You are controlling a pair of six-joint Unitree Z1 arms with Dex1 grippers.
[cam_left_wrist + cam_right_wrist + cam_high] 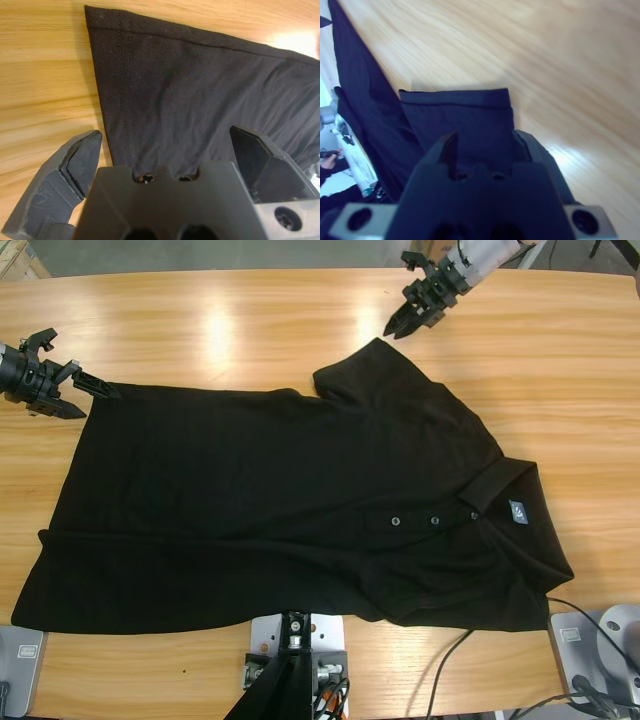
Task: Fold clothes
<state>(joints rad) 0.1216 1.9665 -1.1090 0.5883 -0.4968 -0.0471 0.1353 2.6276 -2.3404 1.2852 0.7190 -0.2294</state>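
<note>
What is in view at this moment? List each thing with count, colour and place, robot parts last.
polo shirt: one, black, spread flat across the table, collar toward the right end, hem toward the left.
buttons: three, dark, in a row on the placket below the collar.
neck label: one, blue, inside the collar.
table: one, light wood, under everything.
cables: a few, dark, near edge of the table at lower right.
left hand: one, black, open, at the far hem corner of the shirt.
right hand: one, black, just above the far sleeve.
</note>
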